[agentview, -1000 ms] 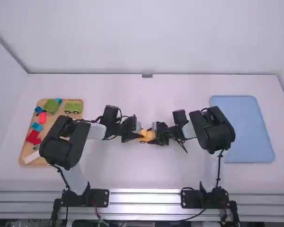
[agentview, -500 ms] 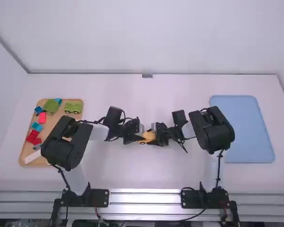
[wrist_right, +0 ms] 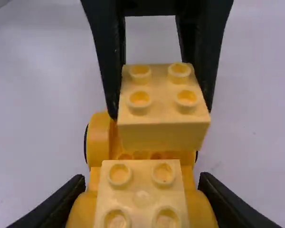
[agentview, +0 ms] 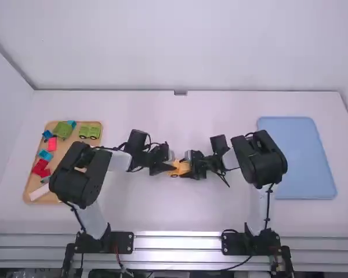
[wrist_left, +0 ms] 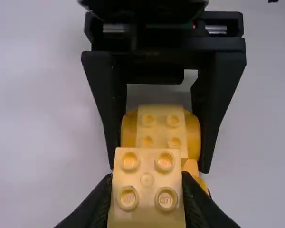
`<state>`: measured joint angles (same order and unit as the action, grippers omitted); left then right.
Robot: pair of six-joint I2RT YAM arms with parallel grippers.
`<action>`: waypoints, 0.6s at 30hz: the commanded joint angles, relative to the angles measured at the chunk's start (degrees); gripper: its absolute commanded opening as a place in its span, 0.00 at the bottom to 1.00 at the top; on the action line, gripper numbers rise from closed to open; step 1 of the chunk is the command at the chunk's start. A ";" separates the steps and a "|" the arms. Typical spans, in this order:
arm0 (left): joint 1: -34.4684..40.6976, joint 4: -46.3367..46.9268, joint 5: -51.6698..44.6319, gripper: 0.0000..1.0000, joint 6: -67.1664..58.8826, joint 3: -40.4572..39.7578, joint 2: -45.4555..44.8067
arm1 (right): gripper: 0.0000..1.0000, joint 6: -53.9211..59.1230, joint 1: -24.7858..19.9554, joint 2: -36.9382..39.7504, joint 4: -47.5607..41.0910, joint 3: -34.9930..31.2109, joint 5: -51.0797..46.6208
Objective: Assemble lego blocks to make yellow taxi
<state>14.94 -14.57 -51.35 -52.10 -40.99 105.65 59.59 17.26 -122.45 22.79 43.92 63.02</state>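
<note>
Your left gripper (wrist_left: 146,190)'s got the loose block (wrist_right: 164,135), right gripper (wrist_right: 142,183)'s clamped on the car (wrist_right: 99,140). Top block (wrist_right: 141,192) looks on, loose one's left imo.

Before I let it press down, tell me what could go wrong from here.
The yellow block in the left gripper hangs over the wheeled base with studs visible below it, so it may come down off-line and not seat.

The second yellow block, already on the base, is very close; the held one could catch its edge.

The right gripper pinches the base by its sides, so a hard push might tilt it.
</note>
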 commanded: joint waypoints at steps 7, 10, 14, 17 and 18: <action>0.83 2.21 -1.53 0.02 -2.82 -0.20 0.15 | 0.46 -0.59 0.37 -0.68 0.55 0.39 0.20; 0.76 1.90 -0.37 0.02 -2.78 -0.26 0.48 | 0.46 -0.83 0.48 -0.68 0.52 0.37 0.20; 0.81 2.08 0.85 0.02 -2.80 -0.22 0.74 | 0.46 -0.81 0.37 -0.68 0.35 0.37 0.39; 0.92 1.88 -0.42 0.02 -2.82 -0.22 0.76 | 0.46 -0.81 0.42 -0.68 0.35 0.37 0.55; 0.83 1.90 -0.68 0.02 -2.80 -0.22 0.76 | 0.46 -0.79 0.48 -0.68 0.35 0.37 0.74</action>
<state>15.49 -12.69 -50.50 -54.04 -40.97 105.65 59.07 17.41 -122.48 23.33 43.92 62.83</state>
